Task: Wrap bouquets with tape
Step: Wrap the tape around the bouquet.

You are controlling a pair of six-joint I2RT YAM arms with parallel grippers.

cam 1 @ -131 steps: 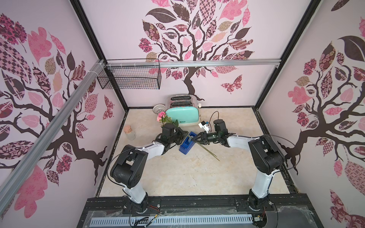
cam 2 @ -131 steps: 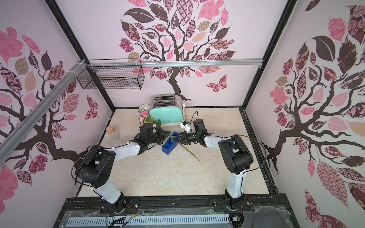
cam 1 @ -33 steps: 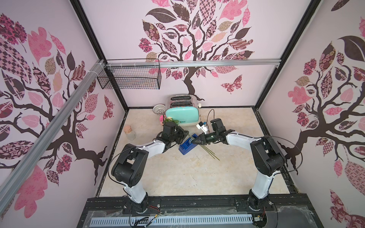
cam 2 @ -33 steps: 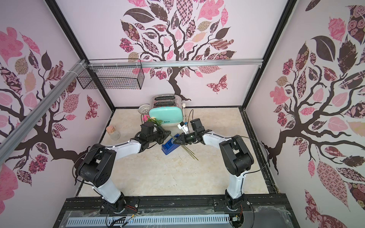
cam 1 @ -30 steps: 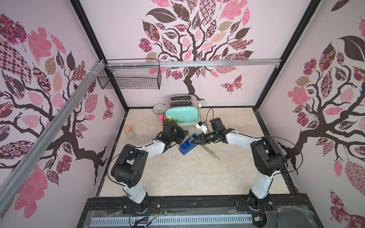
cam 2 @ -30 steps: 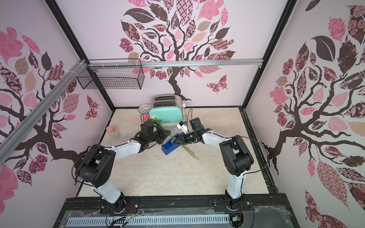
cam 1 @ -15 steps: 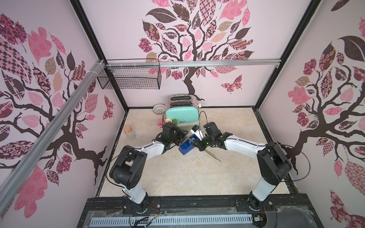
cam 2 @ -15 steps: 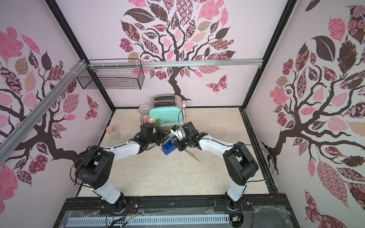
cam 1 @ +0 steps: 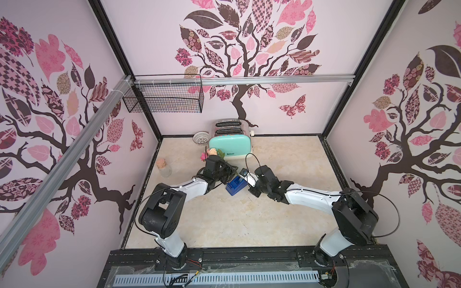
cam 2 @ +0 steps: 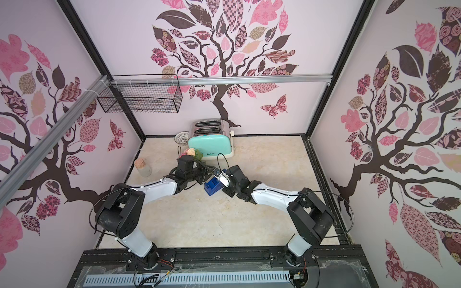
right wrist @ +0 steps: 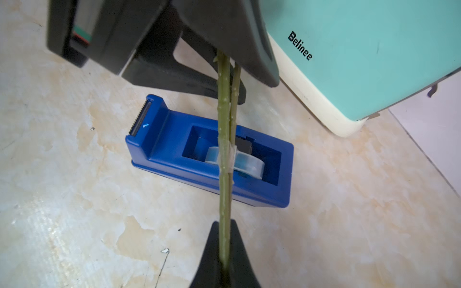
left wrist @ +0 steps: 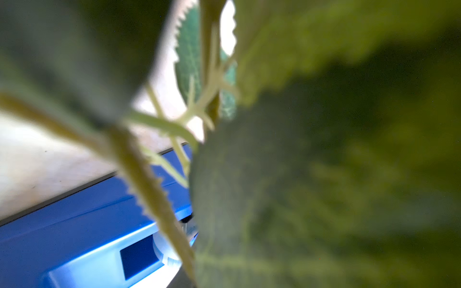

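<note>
The bouquet has pink and peach roses point(cam 1: 210, 152) point(cam 2: 190, 151) that stick up just behind my left gripper point(cam 1: 230, 172). Its green stems point(right wrist: 223, 112) run over the blue tape dispenser point(right wrist: 174, 149) point(cam 1: 234, 187). A band of clear tape point(right wrist: 227, 155) binds the stems above the tape roll point(right wrist: 249, 164). My right gripper point(right wrist: 224, 237) point(cam 1: 249, 184) is shut on the stems' lower end. The stems pass between my left gripper's black fingers point(right wrist: 224, 30), and whether those fingers pinch them is unclear. Leaves point(left wrist: 324, 149) fill the left wrist view and hide the left jaws.
A mint toaster point(cam 1: 229, 147) point(right wrist: 361, 49) stands right behind the dispenser, close to the roses. A small corked jar point(cam 1: 164, 168) sits at the left wall. A white strainer point(cam 1: 200, 138) lies beside the toaster. A wire basket point(cam 1: 164, 99) hangs on the back left rail.
My right gripper has turned far round at the wrist but has hardly moved sideways. The stems' free end is now hidden beneath my right gripper.
</note>
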